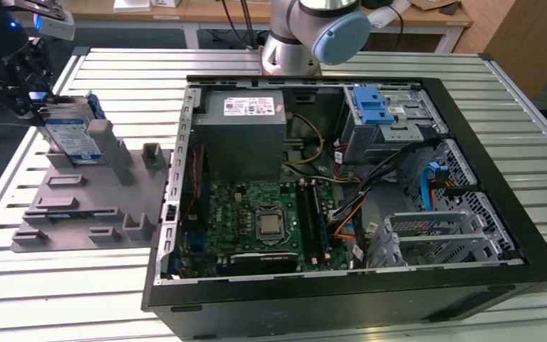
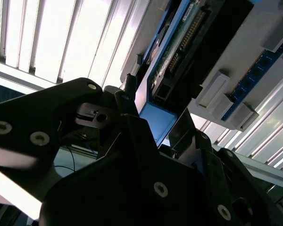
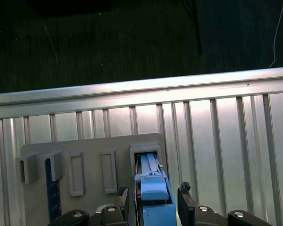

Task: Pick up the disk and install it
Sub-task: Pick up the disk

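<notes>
Gripper (image 3: 153, 192) clasps upright disk (image 3: 154, 209) in holder (image 3: 90, 143)

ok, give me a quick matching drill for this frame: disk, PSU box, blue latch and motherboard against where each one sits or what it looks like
Things:
1. disk
2. power supply box
3. blue latch
4. motherboard

Places or looks:
A. on the drive cage, inside the case, toward the exterior view's right
B. standing upright in the grey fixture plate, outside the case
C. green, lying flat inside the case
D. grey with a white sticker, inside the case

Pairs: 1-B, 2-D, 3-A, 4-C
</notes>
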Motion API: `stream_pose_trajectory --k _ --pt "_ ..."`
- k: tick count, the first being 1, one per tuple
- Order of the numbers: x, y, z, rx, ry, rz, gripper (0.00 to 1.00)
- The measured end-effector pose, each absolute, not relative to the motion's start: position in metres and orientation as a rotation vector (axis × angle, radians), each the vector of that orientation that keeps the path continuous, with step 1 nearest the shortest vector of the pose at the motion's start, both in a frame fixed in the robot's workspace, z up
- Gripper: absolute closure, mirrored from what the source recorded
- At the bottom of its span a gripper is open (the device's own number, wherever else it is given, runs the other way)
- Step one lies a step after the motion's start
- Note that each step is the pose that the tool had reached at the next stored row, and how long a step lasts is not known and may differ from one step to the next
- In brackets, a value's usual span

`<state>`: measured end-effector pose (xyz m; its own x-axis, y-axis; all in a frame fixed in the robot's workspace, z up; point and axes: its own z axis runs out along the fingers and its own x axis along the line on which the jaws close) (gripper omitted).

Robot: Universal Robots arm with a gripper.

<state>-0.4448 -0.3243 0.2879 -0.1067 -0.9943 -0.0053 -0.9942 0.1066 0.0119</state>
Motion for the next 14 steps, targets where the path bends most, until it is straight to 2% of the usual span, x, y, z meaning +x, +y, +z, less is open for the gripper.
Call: stream_pose_trajectory --k 14 --pt "-0.4452 -0.3243 0.2879 2.138 -2.297 -0.019 0.47"
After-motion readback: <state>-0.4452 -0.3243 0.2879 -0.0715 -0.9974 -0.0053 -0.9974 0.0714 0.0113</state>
